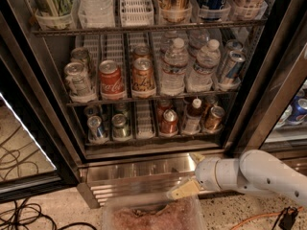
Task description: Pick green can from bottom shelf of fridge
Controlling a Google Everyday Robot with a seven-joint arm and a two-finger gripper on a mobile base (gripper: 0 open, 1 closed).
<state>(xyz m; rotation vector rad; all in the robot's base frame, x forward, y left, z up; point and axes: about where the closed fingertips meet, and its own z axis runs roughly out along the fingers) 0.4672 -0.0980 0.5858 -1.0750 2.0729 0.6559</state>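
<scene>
Early in the task, by the look of it: nothing grasped, nothing lifted. Look for the green can point(120, 127) on the bottom shelf point(144, 139) of the fridge point(57, 123), upright in the second lane from the left, just beside a blue-and-silver can point(97, 129) on one side and a white slotted lane point(144, 121) on the other. Tucked behind the front rail, silver top up, touched by nothing.

Find the claw point(181, 175) low and outside the fridge, in front of the steel base grille point(139, 169), below shelf height and well to the right of the green can, just above a clear plastic tub point(192, 210) on the floor. Released, with the fingers point(182, 189) spread apart and nothing between them. Aimed leftward and slightly down rather than into the shelf opening.

Done so far, judging from this alone: fridge open, arm brought near its foot. Left to do: raising the claw to shelf height, shifting it left past the copper-red can point(169, 121) and the small bottle point(193, 116), reaching in over the rail, closing on the green can, drawing it out.

Worth minding on the way in: a narrow lane, a close neighbour, a rail across the front; probably calls for a straight, level approach so as not to knock the blue-and-silver can
</scene>
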